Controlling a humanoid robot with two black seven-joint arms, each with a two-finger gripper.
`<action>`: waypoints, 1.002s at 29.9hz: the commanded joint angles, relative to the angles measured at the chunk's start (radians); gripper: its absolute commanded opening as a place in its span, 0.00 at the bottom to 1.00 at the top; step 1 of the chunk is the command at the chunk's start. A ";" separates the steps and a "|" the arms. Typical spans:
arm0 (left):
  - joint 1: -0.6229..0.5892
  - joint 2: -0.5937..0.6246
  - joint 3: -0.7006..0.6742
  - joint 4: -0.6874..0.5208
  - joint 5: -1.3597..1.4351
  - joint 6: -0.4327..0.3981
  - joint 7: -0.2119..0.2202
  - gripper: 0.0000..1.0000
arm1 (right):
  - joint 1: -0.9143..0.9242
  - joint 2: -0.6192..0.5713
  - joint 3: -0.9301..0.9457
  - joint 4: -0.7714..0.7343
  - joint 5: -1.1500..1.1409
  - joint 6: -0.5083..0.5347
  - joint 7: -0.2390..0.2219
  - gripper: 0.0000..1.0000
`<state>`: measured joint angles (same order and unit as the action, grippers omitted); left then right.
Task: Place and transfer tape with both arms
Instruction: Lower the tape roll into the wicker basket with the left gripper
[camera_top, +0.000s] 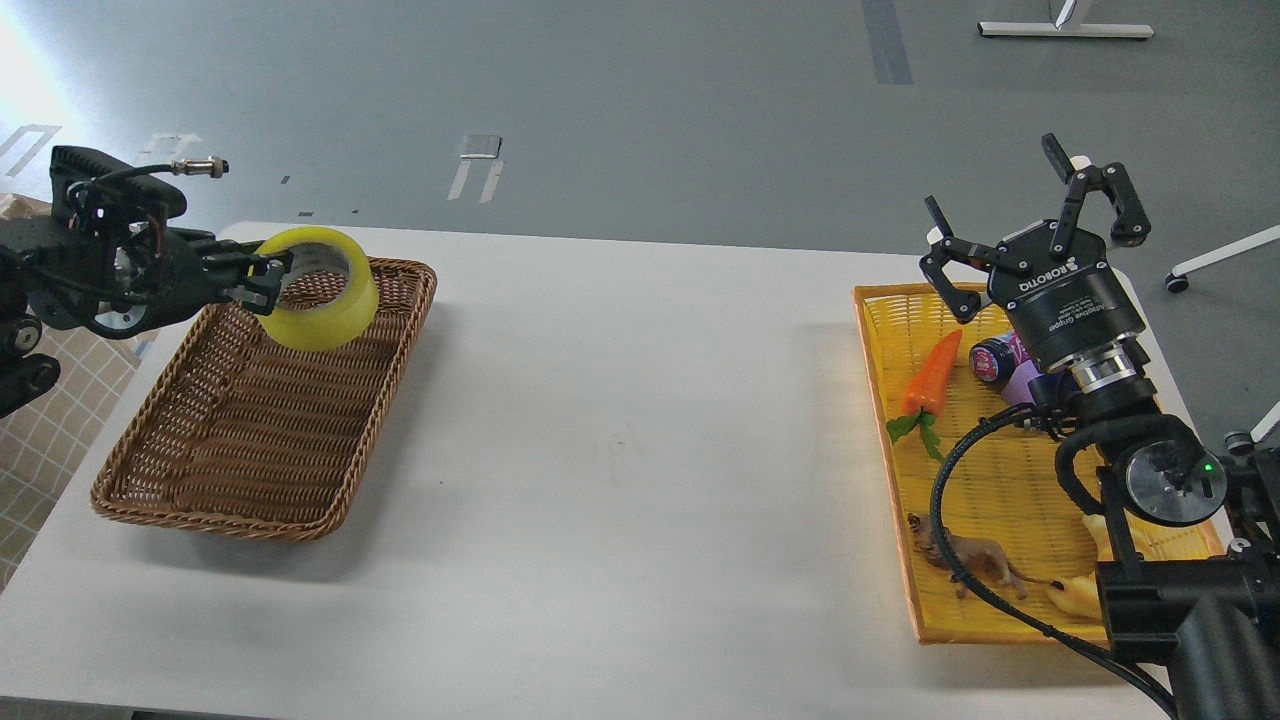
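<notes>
The tape (318, 295), a wide roll of translucent yellow tape with a grey-white core, hangs over the far end of the brown wicker basket (230, 470). My left gripper (262, 281) is shut on the roll's left wall, one finger inside the core. It holds the roll well above the basket floor. My right gripper (1035, 225) is open and empty, fingers spread, raised above the far end of the yellow tray (1000, 480).
The yellow tray at the right holds a toy carrot (932, 376), a purple bottle (1005, 362), a brown toy animal (975, 560) and a cream croissant-shaped toy (1075, 598). A white table (640, 450) spans between basket and tray.
</notes>
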<state>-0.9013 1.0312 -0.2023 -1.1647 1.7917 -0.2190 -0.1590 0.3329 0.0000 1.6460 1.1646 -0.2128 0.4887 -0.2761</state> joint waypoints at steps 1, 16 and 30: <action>0.034 0.001 0.000 0.008 -0.005 0.012 -0.002 0.00 | 0.000 0.000 0.002 -0.005 0.001 0.000 0.000 1.00; 0.154 0.000 0.000 0.057 -0.028 0.085 -0.005 0.00 | -0.002 0.000 0.000 -0.006 0.001 0.000 0.000 1.00; 0.203 -0.017 0.000 0.114 -0.061 0.107 -0.005 0.00 | -0.002 0.000 0.000 -0.006 0.000 0.000 0.000 1.00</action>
<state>-0.7095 1.0184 -0.2017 -1.0712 1.7308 -0.1237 -0.1649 0.3318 0.0000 1.6459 1.1581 -0.2118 0.4887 -0.2761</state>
